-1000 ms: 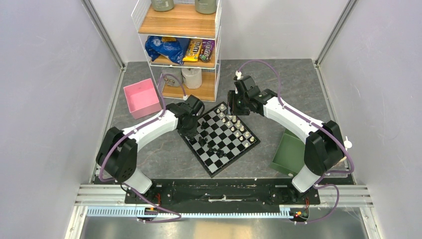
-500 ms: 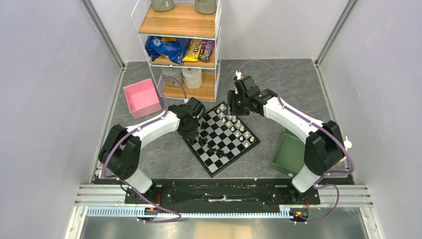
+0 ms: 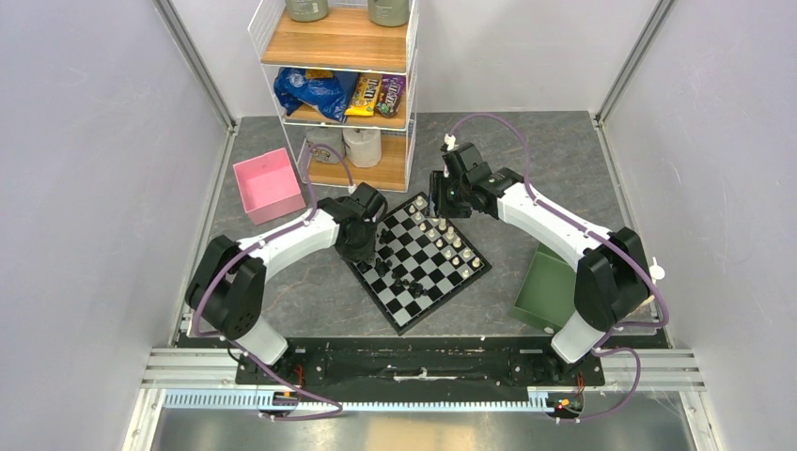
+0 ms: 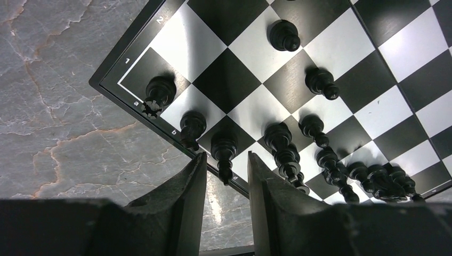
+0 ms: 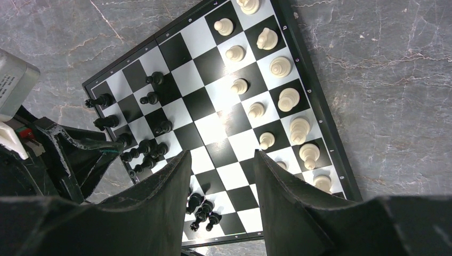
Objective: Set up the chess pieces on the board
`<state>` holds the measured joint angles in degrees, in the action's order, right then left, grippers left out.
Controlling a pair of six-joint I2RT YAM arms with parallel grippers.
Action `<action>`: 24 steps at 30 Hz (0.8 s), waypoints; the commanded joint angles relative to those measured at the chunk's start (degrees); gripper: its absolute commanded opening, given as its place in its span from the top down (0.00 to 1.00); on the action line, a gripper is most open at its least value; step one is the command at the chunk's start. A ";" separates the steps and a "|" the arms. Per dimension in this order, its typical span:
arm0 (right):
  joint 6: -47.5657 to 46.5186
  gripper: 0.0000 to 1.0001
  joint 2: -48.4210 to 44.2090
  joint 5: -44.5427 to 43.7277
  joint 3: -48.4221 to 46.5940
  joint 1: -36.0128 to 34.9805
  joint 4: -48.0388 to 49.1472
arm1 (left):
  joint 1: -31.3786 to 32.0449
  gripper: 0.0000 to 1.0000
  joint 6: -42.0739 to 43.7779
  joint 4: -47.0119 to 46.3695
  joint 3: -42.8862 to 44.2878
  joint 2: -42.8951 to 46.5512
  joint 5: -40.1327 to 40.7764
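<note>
Fingers [image 4: 184, 197] of left gripper [image 4: 227, 165] and right gripper [image 5: 221, 160] gape empty; cream pieces [image 5: 288, 98] look mostly ranked, black pieces [image 4: 325, 157] bunch at lower left.

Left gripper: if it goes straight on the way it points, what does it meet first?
Probably the black bishop-like piece, third from the corner on the edge row of the board; its tip sits between the open jaws of the left gripper. Depth is unclear.
</note>
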<state>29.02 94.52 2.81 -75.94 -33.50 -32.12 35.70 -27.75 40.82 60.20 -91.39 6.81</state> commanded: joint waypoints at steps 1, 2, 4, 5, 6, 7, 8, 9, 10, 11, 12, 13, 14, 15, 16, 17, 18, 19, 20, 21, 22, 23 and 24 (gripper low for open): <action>0.27 0.45 0.04 0.42 -1.43 0.28 1.01 | -0.11 0.59 0.01 -0.83 2.39 3.67 -1.42; 0.34 0.45 -0.04 0.37 -1.40 0.27 1.01 | -0.09 0.58 -0.16 -0.74 2.68 4.28 -1.45; 0.41 0.45 0.21 0.50 -1.40 0.27 1.00 | -0.04 0.57 -0.42 -0.74 3.19 5.43 -1.25; 0.50 0.45 0.22 0.59 -1.47 0.27 1.00 | -0.11 0.57 -0.45 -0.51 3.61 5.74 -1.13; 0.51 0.45 0.27 0.61 -1.49 0.32 1.01 | -0.11 0.57 -0.45 -0.25 4.05 5.96 -1.20; 0.60 0.45 0.23 0.59 -1.45 0.32 0.96 | -0.11 0.57 -0.32 -0.21 4.28 6.17 -1.32; 0.60 0.45 0.23 0.57 -1.47 0.30 1.00 | -0.11 0.57 -0.34 -0.23 4.46 6.26 -1.51; 0.60 0.45 0.20 0.55 -1.42 0.28 1.01 | -0.11 0.57 -0.34 -0.30 4.61 6.20 -1.63; 0.60 0.45 0.23 0.49 -1.33 0.27 1.00 | -0.11 0.56 -0.21 -0.45 4.69 6.08 -1.86; 0.54 0.45 0.27 0.50 -1.31 0.29 1.00 | -0.09 0.56 -0.05 -0.54 4.91 5.74 -2.23; 0.60 0.45 0.27 0.52 -1.32 0.27 0.98 | -0.11 0.56 0.05 -0.71 5.00 5.29 -2.71; 0.60 0.45 0.27 0.47 -1.27 0.27 1.00 | -0.06 0.56 0.02 -1.01 5.01 4.98 -3.08; 0.68 0.45 0.23 0.47 -1.23 0.27 1.01 | -0.02 0.56 0.06 -1.39 4.93 4.56 -3.65; 0.69 0.45 0.19 0.51 -1.23 0.23 0.96 | 0.06 0.56 0.06 -1.68 4.92 4.25 -4.00; 0.68 0.45 0.14 0.45 -1.23 0.32 1.00 | 0.23 0.56 0.06 -1.87 5.01 3.86 -4.29; 0.57 0.45 0.07 0.41 -1.18 0.27 1.01 | 0.33 0.56 0.06 -2.12 4.94 3.56 -4.64; 0.58 0.45 0.09 0.34 -1.14 0.27 1.01 | 0.46 0.56 -0.06 -2.36 4.91 3.24 -4.94; 0.56 0.45 0.01 0.22 -1.06 0.27 0.96 | 0.63 0.56 -0.26 -2.59 4.79 3.02 -5.10; 0.49 0.45 0.04 0.20 -1.05 0.27 0.96 | 0.76 0.56 -0.35 -2.99 4.70 2.84 -5.26; 0.52 0.45 0.10 0.23 -1.05 0.28 1.00 | 0.92 0.56 -0.54 -3.17 4.73 2.56 -5.38; 0.52 0.45 0.05 0.29 -1.05 0.33 1.04 | 1.05 0.56 -0.56 -3.28 4.75 2.22 -5.48; 0.52 0.45 0.05 0.34 -1.11 0.27 1.00 | 1.11 0.56 -0.64 -3.29 4.88 1.95 -5.45; 0.52 0.45 0.06 0.35 -1.12 0.28 1.01 | 1.19 0.56 -0.69 -3.29 4.93 1.60 -5.36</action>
<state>29.12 94.67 2.83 -75.94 -33.50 -32.12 36.32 -27.77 39.62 63.40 -88.73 2.74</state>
